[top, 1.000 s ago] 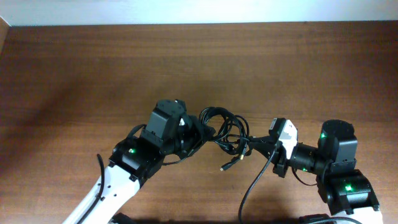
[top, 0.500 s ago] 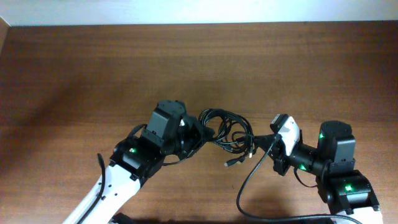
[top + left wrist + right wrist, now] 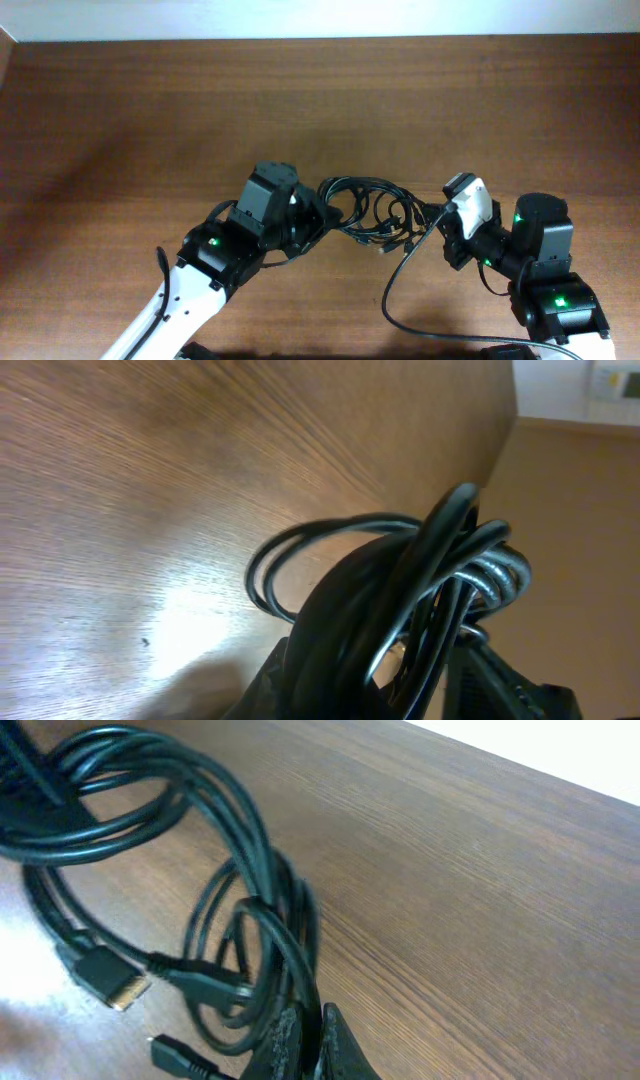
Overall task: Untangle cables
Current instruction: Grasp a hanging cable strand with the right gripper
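With the cables [image 3: 368,212] bunched near the middle of the table [image 3: 150,120], my left gripper [image 3: 314,214] clamped on the tangle's 9 o'clock side and my right gripper [image 3: 434,222] pinched shut on strands at 3 o'clock, I worry that pulling apart just cinches the loops tighter or snags a plug end [image 3: 112,985].

The right gripper [image 3: 437,211] drew back to the right and slightly up the table. That stretched the cables [image 3: 372,212] into a longer, flatter tangle. The dangling plug end [image 3: 384,250] was pulled in closer to the bundle.
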Robot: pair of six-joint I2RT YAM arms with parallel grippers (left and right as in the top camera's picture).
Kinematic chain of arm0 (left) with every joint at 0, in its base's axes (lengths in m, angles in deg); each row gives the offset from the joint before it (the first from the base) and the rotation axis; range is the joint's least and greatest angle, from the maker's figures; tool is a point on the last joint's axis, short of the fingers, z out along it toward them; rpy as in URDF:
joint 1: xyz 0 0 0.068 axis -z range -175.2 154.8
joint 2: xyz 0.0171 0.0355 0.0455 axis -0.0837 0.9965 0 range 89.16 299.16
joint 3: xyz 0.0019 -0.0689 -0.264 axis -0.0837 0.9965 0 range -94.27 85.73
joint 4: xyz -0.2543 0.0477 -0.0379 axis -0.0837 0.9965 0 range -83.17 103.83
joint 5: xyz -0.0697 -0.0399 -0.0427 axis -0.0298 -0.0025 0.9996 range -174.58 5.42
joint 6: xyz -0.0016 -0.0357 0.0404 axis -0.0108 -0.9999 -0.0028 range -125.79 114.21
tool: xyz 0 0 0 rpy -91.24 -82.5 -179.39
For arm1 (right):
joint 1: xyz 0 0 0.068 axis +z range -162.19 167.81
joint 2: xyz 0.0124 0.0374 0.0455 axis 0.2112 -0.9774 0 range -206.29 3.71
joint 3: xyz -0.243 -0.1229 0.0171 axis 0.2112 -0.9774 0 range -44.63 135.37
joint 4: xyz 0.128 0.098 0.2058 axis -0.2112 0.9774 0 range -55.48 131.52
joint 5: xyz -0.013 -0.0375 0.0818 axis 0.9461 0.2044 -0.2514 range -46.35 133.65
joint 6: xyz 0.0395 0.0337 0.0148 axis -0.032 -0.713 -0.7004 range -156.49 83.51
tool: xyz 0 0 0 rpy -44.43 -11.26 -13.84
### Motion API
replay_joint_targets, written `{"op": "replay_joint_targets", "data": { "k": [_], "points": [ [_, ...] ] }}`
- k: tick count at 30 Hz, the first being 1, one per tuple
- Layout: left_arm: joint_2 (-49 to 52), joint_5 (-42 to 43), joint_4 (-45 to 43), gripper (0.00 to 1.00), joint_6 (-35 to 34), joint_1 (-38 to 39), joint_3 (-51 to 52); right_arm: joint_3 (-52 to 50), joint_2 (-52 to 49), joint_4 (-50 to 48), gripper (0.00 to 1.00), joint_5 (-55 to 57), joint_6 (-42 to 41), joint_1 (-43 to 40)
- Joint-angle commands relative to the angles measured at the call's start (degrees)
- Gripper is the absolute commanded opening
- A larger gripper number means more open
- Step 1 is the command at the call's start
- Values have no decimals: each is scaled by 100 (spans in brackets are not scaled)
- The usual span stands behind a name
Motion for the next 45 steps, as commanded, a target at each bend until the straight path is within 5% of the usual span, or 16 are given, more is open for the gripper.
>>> {"op": "replay_joint_targets", "data": {
  "k": [1, 45],
  "points": [
    [0, -413, 175, 0, 90, -15, -153, 87, -4, -22, 4, 824, -372, -13],
    [-2, -481, 345, 0, 92, -52, -153, 87, -592, 186, 4, 2719, -813, -13]
  ]
}}
